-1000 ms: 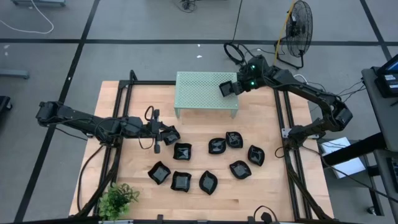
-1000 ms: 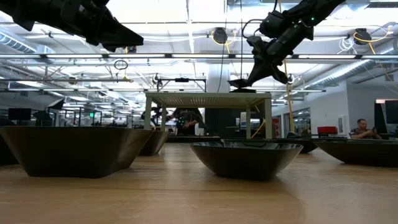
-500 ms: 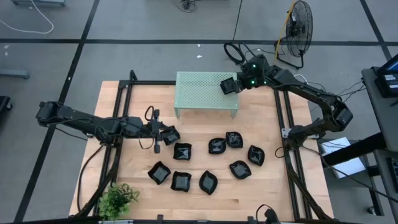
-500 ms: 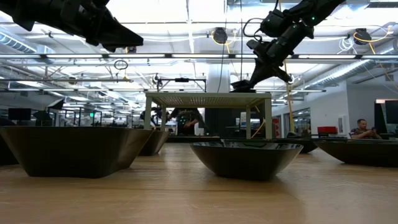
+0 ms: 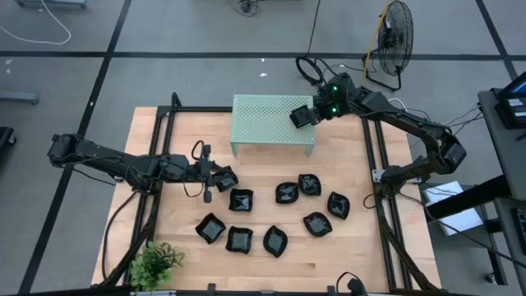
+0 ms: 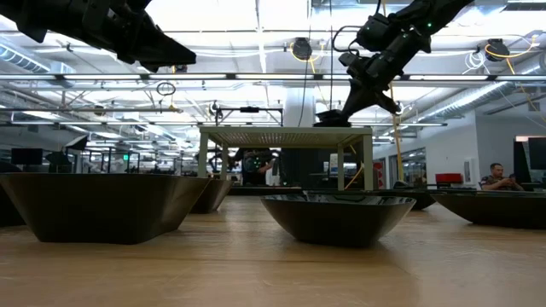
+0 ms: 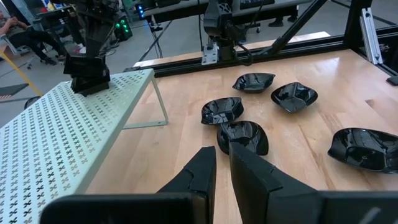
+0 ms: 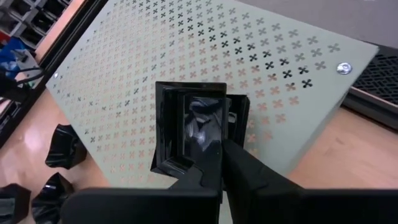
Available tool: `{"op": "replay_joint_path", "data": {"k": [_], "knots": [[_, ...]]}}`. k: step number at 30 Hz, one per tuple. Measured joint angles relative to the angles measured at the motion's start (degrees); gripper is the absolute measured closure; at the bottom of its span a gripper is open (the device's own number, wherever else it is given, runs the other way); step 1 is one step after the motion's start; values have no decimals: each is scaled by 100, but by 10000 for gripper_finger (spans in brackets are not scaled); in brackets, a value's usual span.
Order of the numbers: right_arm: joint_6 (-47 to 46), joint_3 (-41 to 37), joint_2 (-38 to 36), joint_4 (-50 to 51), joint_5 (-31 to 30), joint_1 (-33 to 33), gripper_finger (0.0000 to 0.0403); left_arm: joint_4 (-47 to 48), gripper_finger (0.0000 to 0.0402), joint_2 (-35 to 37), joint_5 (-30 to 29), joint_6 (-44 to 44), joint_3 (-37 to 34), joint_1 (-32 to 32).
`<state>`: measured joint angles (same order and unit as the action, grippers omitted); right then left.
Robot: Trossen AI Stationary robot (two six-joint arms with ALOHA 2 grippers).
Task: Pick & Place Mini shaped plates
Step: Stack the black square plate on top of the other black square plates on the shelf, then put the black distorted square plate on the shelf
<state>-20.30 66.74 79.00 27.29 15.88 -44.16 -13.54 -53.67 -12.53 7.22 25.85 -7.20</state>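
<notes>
The perforated stand (image 5: pixel 274 123) sits at the middle of the tabletop's (image 5: pixel 362 255) far edge. One plate (image 5: pixel 301 116) is at the stand's right end, under the right gripper (image 5: pixel 307 115). Nine plates (image 5: pixel 283 215) lie spread across the tabletop's middle, nearer than the stand. The left gripper (image 5: pixel 215 176) hangs left of them. A potted plant (image 5: pixel 156 263) occupies the near left corner.

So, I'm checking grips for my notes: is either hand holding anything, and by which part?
The right hand pinches a glossy black square plate by its rim, over the pale green perforated stand. The left hand holds nothing.
</notes>
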Motion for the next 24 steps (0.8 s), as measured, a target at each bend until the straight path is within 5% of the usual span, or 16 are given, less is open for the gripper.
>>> {"op": "replay_joint_path", "data": {"k": [13,24], "knots": [[2,-2,-55,-55,68,0,329,0,350,0,0,1,0,0],[383,-23,-1183,-128,75,142,303,2,350,0,0,2,0,0]]}}
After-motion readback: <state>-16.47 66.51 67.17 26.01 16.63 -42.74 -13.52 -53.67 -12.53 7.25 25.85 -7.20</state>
